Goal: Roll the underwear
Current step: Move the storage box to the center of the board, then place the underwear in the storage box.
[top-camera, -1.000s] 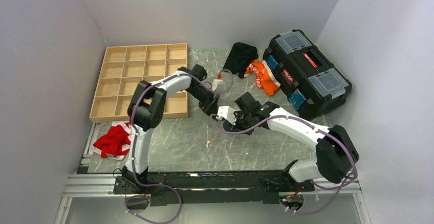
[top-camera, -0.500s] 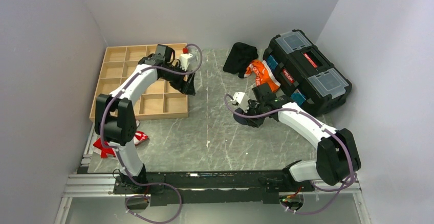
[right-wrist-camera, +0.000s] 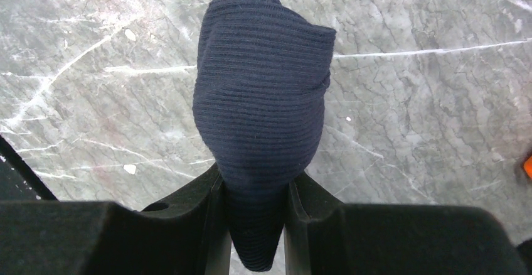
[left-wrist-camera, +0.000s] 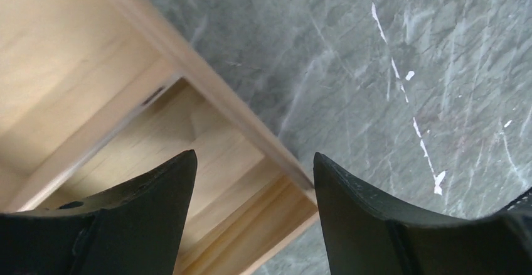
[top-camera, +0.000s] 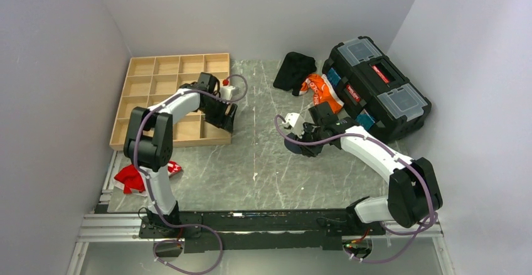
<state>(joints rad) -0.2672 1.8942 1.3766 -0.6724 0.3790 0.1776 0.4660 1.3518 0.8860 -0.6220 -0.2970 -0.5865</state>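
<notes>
My right gripper (right-wrist-camera: 254, 203) is shut on a rolled dark navy ribbed underwear (right-wrist-camera: 260, 118), which sticks out ahead of the fingers above the marble table. In the top view this gripper (top-camera: 300, 142) sits mid-table with the navy roll barely visible under it. My left gripper (left-wrist-camera: 254, 162) is open and empty, over the right edge of the wooden compartment tray (left-wrist-camera: 125, 130); in the top view it (top-camera: 227, 119) is at the tray's (top-camera: 141, 99) right side.
A black garment (top-camera: 293, 69) and an orange-white garment (top-camera: 324, 93) lie at the back. A black toolbox (top-camera: 376, 86) stands at the right. A red-white garment (top-camera: 130, 177) lies at the near left by the table edge.
The left arm swung from the table's middle to the tray and has come down over its right edge. The right gripper moved slightly back and right with the navy roll, then held still.
</notes>
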